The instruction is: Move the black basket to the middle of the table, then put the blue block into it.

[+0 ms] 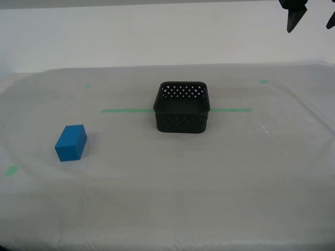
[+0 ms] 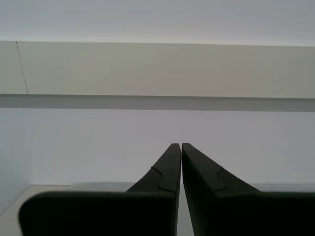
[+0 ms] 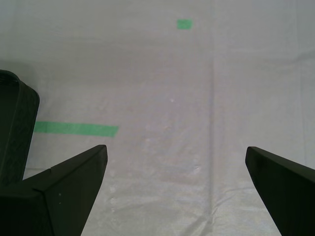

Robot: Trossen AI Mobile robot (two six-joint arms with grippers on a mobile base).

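My first gripper (image 3: 176, 160) hangs splayed above the sheeted table (image 1: 220, 172), the perforated black plastic basket (image 1: 181, 107) mid-table; the solid blue block (image 1: 71, 142) at eight o'clock. My second gripper (image 2: 180, 146) is clenched, raised.

- Showing only dark fingertips (image 1: 291, 20) at the exterior view's top right corner, arm cut off.
- Losing most of the black basket (image 3: 15, 128) past the first wrist view's edge.
- Running the table (image 1: 167, 209) beyond the exterior view's bottom edge.
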